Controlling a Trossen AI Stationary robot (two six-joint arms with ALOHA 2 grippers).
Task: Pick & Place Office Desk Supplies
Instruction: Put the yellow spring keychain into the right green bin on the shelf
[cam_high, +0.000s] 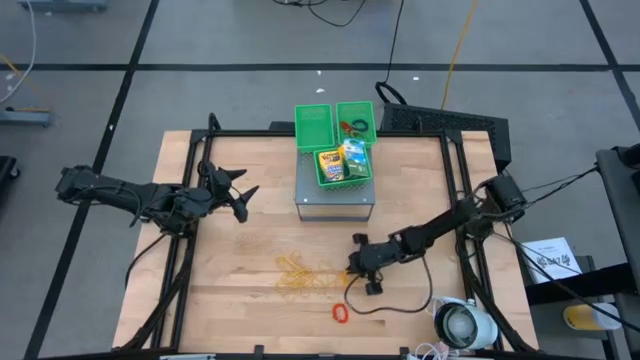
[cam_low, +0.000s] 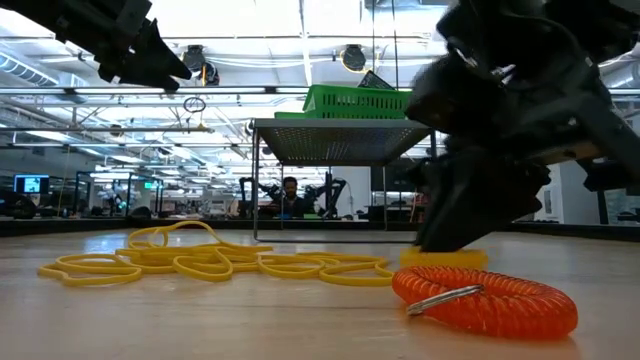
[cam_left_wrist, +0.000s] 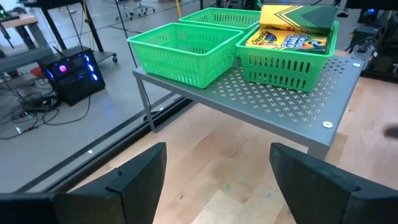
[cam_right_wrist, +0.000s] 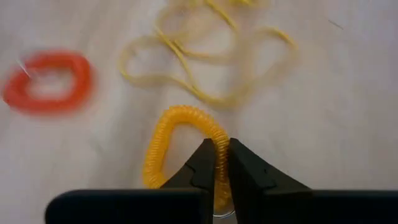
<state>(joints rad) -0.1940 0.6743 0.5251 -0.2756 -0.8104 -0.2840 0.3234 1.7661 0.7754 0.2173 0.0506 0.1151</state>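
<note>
A yellow-orange coil ring (cam_right_wrist: 180, 124) lies on the wooden table, and my right gripper (cam_right_wrist: 221, 163) is shut on it; the ring also shows in the low view (cam_low: 445, 258). A red coil ring (cam_high: 340, 313) lies nearer the near edge and shows in the low view (cam_low: 490, 298). A tangle of tan rubber bands (cam_high: 300, 272) lies left of my right gripper (cam_high: 358, 268). The crayon box (cam_high: 330, 163) and the green-white packet (cam_high: 355, 155) stand in a green bin. My left gripper (cam_high: 240, 195) hangs open and empty left of the bins. My right gripper pinches the yellow-orange ring's coil (cam_right_wrist: 219, 146) at one side of the loop, with one finger inside the ring and one outside. The fingers come from above, slanting in from the table's right. The ring (cam_low: 445, 258) appears to lie on the table under them.
A grey perforated stand (cam_high: 335, 195) at the table's far middle carries green mesh bins (cam_high: 313, 122); coloured rings lie in the far right bin (cam_high: 355, 126). A white round device (cam_high: 465, 322) with cables sits at the near right corner. A black frame edges the table.
</note>
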